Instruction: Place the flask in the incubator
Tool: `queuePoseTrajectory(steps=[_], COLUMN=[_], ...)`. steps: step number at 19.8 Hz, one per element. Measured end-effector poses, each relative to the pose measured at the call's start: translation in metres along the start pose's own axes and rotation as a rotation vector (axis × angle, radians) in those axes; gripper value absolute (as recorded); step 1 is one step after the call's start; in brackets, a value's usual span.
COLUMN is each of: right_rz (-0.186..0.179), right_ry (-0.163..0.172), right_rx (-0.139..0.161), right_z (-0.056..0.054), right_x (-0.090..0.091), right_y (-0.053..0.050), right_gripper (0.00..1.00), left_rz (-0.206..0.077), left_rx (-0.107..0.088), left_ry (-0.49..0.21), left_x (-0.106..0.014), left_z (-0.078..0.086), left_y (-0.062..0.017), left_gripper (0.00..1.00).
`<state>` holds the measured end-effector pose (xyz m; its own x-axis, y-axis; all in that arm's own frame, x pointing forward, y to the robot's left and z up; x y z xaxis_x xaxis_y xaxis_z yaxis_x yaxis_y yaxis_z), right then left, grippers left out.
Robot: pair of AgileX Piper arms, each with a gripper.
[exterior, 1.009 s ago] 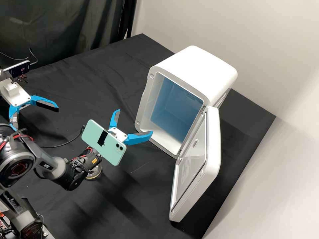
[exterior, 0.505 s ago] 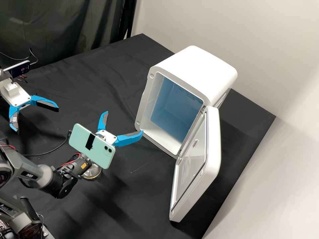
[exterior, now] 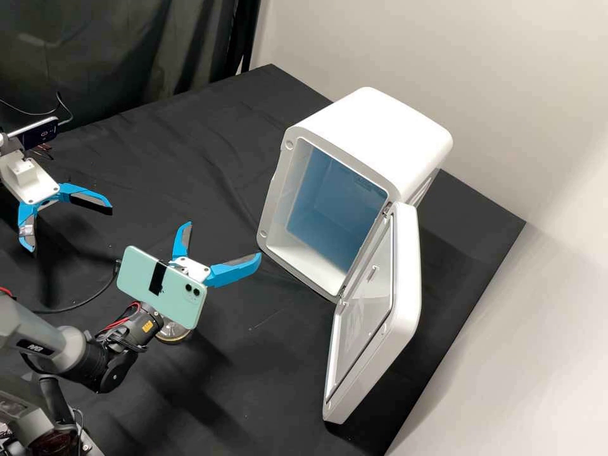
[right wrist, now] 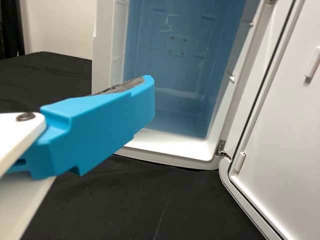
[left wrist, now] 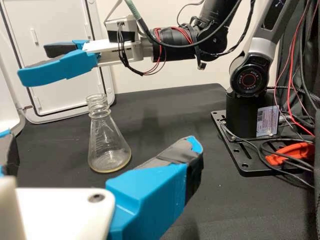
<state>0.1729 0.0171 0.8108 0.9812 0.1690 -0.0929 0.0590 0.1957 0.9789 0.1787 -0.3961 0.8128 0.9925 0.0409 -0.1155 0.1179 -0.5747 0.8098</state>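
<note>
**Step in hand.** The door (exterior: 380, 297) of the incubator (exterior: 373, 126) is standing fully open, and the flask (left wrist: 106, 137) is not yet being gripped. The step is therefore judged to be the approach for the pick-up. The flask is standing upright on the black bench (exterior: 190, 139), well apart from the incubator opening and beneath the right arm's wrist, with nothing touching it.

**Arm pose.** The right gripper (exterior: 221, 242) is being held above the flask's mouth and pointed toward the incubator opening. Its two fingers are spread wide with nothing between them. The left gripper (exterior: 66, 226) is being held low over the bench on the side away from the incubator and aimed at the flask. Its fingers are likewise spread wide and empty.

**Next move.** One open gripper is to be brought level with the flask, with one finger on each side of the glass, before closing. Because the wall is smooth and tapered, a hold just below the neck is judged the more secure. The flask is then to be carried upright over the chamber's lower rim, clear of the door.
</note>
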Motion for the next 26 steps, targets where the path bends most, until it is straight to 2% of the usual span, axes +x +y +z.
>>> queuePoseTrajectory(steps=[3,5,8,11,13,16,17,20,22,24,26], right_rz=[-0.019,-0.03,-0.07,-0.093,-0.103,-0.139,-0.144,-0.142,-0.139,-0.143,-0.164], right_ry=[0.009,0.003,0.009,0.016,0.016,0.035,0.042,0.044,0.05,0.049,0.045], right_rx=[-0.02,-0.034,-0.047,-0.059,-0.047,-0.036,-0.041,-0.028,-0.035,-0.028,-0.019], right_z=[0.001,0.004,0.008,0.009,0.011,0.011,0.01,0.009,0.008,0.008,0.009], right_x=[-0.001,-0.003,-0.005,-0.006,-0.007,-0.011,-0.012,-0.014,-0.017,-0.02,-0.023], right_y=[0.0,0.0,-0.002,-0.003,-0.003,-0.003,-0.003,-0.001,0.001,0.003,0.003], right_gripper=[1.0,1.0,1.0,1.0,1.0,1.0,1.0,1.0,1.0,1.0,1.0], left_rz=[0.0,0.0,0.003,0.003,0.003,0.003,0.003,0.002,0.001,0.001,0.001], left_rx=[0.0,0.0,-0.002,-0.002,-0.002,-0.002,-0.002,-0.001,0.0,-0.001,-0.002], left_ry=[0.0,0.002,0.02,0.02,0.02,0.02,0.02,0.009,0.004,0.002,0.004], left_x=[0.0,0.0,-0.001,-0.001,-0.001,-0.001,-0.001,0.0,0.0,0.0,0.0], left_z=[0.0,0.0,-0.003,-0.003,-0.003,-0.003,-0.003,-0.002,-0.001,0.0,0.0], left_y=[0.0,0.0001,0.0005,0.0005,0.0005,0.0005,0.0005,0.0002,0.0001,0.0001,0.0001], left_gripper=[1.0,1.0,1.0,1.0,1.0,1.0,1.0,1.0,1.0,1.0,1.0])
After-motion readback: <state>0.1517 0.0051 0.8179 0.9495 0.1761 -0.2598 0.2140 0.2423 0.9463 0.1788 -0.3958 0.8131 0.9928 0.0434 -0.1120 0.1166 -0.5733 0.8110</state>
